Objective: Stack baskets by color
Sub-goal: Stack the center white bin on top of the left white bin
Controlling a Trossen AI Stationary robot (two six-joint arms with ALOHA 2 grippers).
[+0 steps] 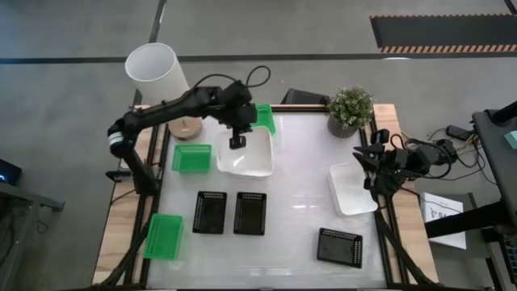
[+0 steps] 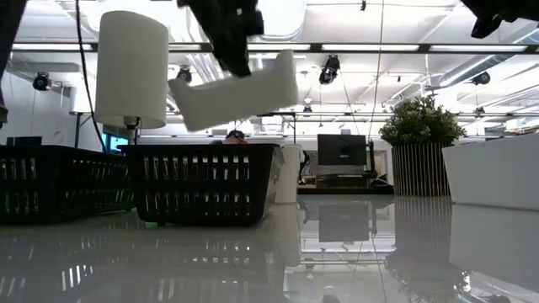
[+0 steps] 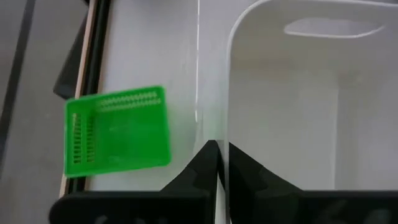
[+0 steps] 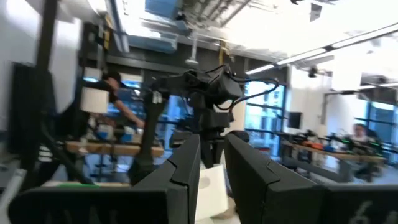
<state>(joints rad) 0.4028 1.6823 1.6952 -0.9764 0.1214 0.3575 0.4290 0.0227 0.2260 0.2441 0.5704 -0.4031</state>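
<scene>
My left gripper [image 1: 236, 143] is shut on a white basket [image 1: 250, 158] and holds it in the air over the table's far middle. Beneath the arm a green basket [image 1: 265, 120] shows in part. Two more green baskets rest flat on the table: one [image 1: 191, 158] beside the held basket, one [image 1: 163, 236] at the near left. Three black baskets [image 1: 210, 212] [image 1: 250, 212] [image 1: 339, 246] lie toward the near edge. A second white basket [image 1: 351, 187] lies at the right. My right gripper [image 1: 367, 155] waits open above the table's right edge, its fingers [image 4: 186, 162] apart. My left gripper pinches a side wall of the white basket at its rim [image 3: 227, 134], one finger inside the basket and one outside. The fingers slant down from above. The basket [image 2: 240, 93] hangs clear of the table, tilted with one end lower.
A tall white lampshade [image 1: 157, 71] stands at the far left corner, and a potted plant [image 1: 350, 109] stands at the far right. A dark box [image 1: 303, 97] sits at the far edge. Bare tabletop lies between the black baskets and the right white basket.
</scene>
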